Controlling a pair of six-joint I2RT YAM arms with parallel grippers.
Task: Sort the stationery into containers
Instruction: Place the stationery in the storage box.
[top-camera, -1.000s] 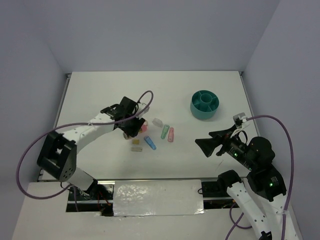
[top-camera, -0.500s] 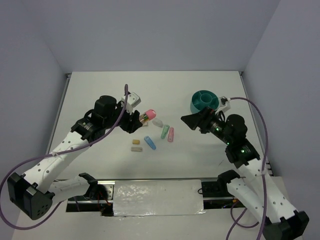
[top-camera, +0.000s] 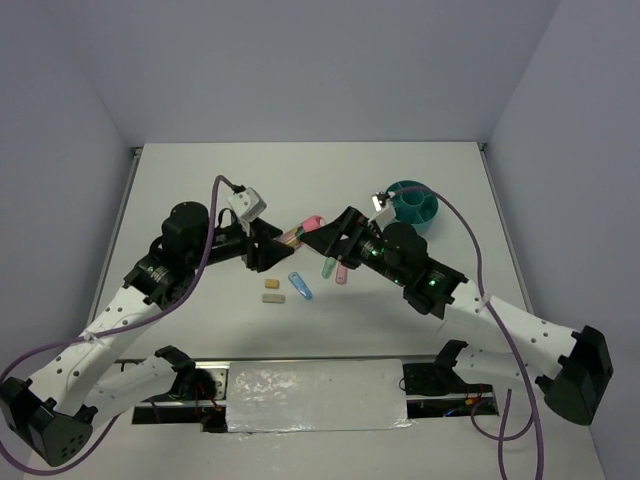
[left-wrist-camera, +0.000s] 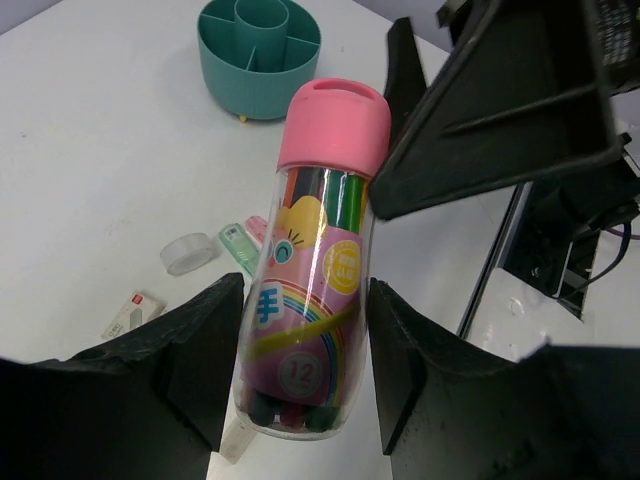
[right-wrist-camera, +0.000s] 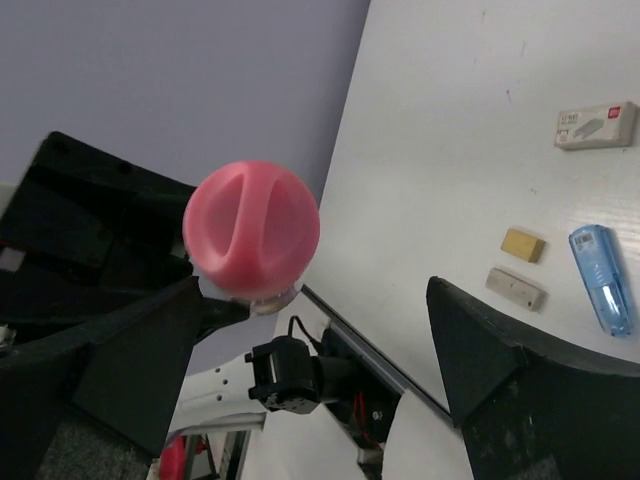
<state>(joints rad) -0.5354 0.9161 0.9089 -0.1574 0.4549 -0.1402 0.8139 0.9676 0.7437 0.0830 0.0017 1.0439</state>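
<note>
My left gripper (top-camera: 281, 240) is shut on the pink-capped clear case (top-camera: 303, 227) and holds it above the table; in the left wrist view (left-wrist-camera: 305, 335) the case (left-wrist-camera: 310, 270) stands between both fingers. My right gripper (top-camera: 322, 237) is open, its jaws spread either side of the case's pink cap (right-wrist-camera: 252, 228) without touching it. On the table lie a blue capsule (top-camera: 300, 286), a green one (top-camera: 328, 265), a pink one (top-camera: 342, 271) and two beige erasers (top-camera: 270, 290). The teal tub (top-camera: 410, 205) stands at the back right.
A roll of clear tape (left-wrist-camera: 190, 253) and a white box of staples lie near the green capsule (left-wrist-camera: 237, 245). The white box (right-wrist-camera: 595, 125) and blue capsule (right-wrist-camera: 603, 278) also show in the right wrist view. The two arms meet over the middle of the table.
My left gripper has lifted the case and carried it right. My right arm has swung left from the front right, bringing its open jaws up to the case's cap.
</note>
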